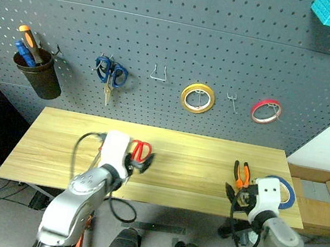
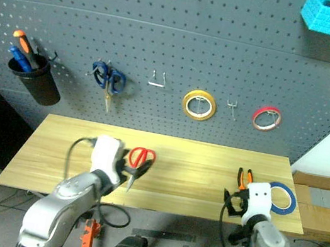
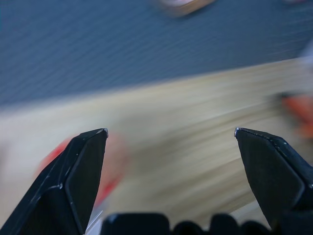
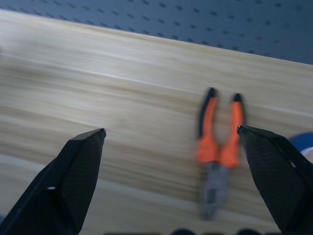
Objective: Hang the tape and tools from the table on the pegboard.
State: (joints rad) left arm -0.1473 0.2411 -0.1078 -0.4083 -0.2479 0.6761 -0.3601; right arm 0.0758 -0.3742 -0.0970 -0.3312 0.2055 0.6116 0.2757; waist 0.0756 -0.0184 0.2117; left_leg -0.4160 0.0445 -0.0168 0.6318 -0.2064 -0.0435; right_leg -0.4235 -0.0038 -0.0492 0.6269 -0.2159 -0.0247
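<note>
Both claws gape empty. Left claw (image 3: 171,132) hovers beside red scissors (image 2: 140,157), centre-left on the counter (image 1: 192,186). Right wrist view exposes the whole pliers (image 4: 219,147), which the right claw (image 4: 171,131) partly hides from above; blue tape (image 2: 284,197) lies lower right.

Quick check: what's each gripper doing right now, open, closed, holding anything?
Left gripper: open, holding nothing, above the red-handled scissors.
Right gripper: open, holding nothing, near the pliers.

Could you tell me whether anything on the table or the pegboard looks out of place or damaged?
Nothing stands out. The red scissors, pliers and blue tape lie flat on the table, nothing broken or spilled. On the pegboard, the blue scissors and two tape rolls hang neatly.
</note>
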